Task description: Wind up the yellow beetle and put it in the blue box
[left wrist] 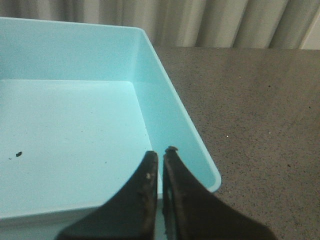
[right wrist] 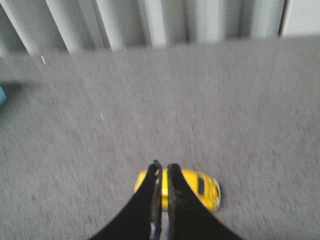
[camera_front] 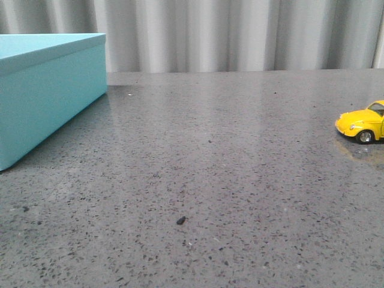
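Nearest in the front view, a small dark speck (camera_front: 180, 220) is seen on the grey speckled table (camera_front: 228, 180). Further back, at the right edge, the yellow beetle (camera_front: 363, 123) is standing on its wheels, and only its front half is inside the picture. Its nose is pointed toward the left side of the table, so its long axis is laid roughly across the table, left to right. On the far left the blue box (camera_front: 42, 96) is placed, well apart from the car, with its long side running away toward the grey curtain (camera_front: 240, 33). No arm is shown in this view.

What is missing there is given by the wrist views. In the right wrist view the whole car (right wrist: 192, 187) is seen from above, somewhat blurred, with the right gripper (right wrist: 163, 172) over it; its two black fingers are pressed almost together with only a thin slit between them, and it cannot be told whether the car is touched.

In the left wrist view the box (left wrist: 170, 100) is shown open, and two tiny dark crumbs (left wrist: 18, 154) are lying on its pale floor. The left gripper (left wrist: 159, 157) is held above the near wall, its fingers also brought together, nothing being pinched.

No brand, label or readable writing is found on the car or on the box.
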Available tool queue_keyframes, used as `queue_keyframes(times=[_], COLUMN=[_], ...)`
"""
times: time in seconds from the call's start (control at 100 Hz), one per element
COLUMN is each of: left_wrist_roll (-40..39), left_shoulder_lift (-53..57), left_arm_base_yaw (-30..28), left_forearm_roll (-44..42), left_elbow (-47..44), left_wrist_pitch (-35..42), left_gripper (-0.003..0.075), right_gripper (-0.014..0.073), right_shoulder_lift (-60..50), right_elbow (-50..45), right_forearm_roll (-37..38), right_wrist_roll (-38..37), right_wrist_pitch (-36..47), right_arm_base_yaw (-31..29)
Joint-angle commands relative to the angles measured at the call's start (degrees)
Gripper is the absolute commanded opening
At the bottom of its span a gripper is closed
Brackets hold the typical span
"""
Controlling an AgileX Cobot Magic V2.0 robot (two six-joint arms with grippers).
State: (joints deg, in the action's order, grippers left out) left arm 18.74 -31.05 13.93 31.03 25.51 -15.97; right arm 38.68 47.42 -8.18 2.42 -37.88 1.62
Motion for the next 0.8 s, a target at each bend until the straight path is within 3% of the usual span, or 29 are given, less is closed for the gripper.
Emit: queue_keyframes(times=[0.0, 0.12, 0.33, 0.79], left_wrist_roll=[0.14, 0.14, 0.14, 0.14], left_shoulder_lift=[-0.82, -0.82, -0.82, -0.82], left_arm_base_yaw=[0.85, 2.9, 3.94, 3.94], left_forearm_roll=[0.39, 0.39, 0.39, 0.39], left_elbow=[2.29, 2.29, 2.29, 2.29], left_wrist_pitch=[3.8, 3.9, 3.9, 3.43], left_gripper=[-0.0021, -0.0021, -0.0021, -0.0021], right_gripper=[-0.0052, -0.0052, -0.0052, -0.0052], right_shoulder_lift=[5.69, 13.78, 25.7, 41.1], right_elbow=[7.0, 13.56, 21.49, 27.62], right_forearm_roll=[2.32, 3.47, 3.47, 0.78], right_wrist_roll=[0.26, 0.26, 0.26, 0.84], right_wrist_pitch=[-6.19, -17.06, -26.11, -30.2], right_arm_base_yaw=[-0.32, -0.32, -0.32, 1.67])
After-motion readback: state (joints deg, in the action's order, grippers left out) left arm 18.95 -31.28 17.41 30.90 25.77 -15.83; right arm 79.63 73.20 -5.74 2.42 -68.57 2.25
